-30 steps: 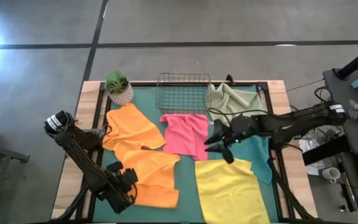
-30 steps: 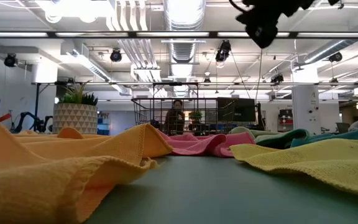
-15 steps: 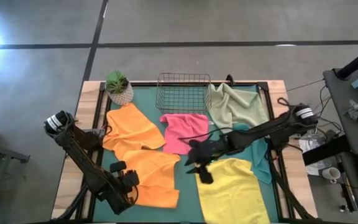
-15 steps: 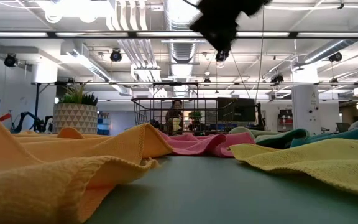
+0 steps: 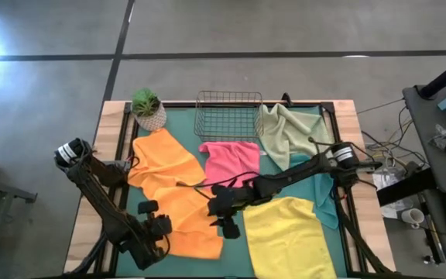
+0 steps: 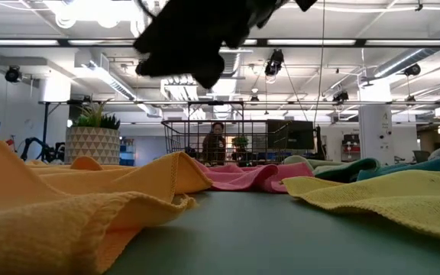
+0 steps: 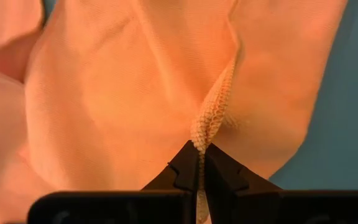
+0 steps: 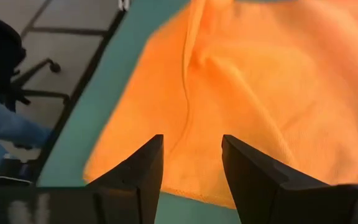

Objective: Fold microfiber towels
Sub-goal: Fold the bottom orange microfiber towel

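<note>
Lying rumpled, the near orange towel [image 5: 186,225] shows a pinched edge

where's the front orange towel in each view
High view: front orange towel lower left, between the left hand and right hand.
Low view: fills the lower left foreground.
Left wrist view: fills the picture, a fold pinched in the shut hand.
Right wrist view: beyond the open fingers.
Shared landmark: the green mat.
</note>
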`<state>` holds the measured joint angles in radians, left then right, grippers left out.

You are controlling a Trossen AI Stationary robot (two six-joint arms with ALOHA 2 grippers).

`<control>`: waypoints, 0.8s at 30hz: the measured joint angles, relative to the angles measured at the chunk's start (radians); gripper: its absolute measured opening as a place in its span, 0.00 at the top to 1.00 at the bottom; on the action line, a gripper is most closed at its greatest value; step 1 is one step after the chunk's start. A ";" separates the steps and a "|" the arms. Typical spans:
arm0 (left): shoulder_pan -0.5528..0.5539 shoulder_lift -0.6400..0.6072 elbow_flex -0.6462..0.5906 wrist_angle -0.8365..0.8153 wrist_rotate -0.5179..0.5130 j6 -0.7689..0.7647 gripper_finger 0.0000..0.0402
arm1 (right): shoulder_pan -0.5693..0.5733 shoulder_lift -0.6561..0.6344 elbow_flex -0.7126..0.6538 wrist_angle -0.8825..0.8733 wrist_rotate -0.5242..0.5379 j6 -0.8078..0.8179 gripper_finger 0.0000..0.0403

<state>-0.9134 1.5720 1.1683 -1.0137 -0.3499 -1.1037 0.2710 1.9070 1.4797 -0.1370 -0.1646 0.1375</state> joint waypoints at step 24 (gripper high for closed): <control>0.002 -0.129 0.000 -0.022 -0.136 0.074 1.00 | 0.004 0.127 0.038 0.023 -0.051 0.098 0.61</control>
<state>-0.9119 1.4425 1.1679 -1.0361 -0.4862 -1.0298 0.2749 2.0336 1.5180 -0.1143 -0.2153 0.2359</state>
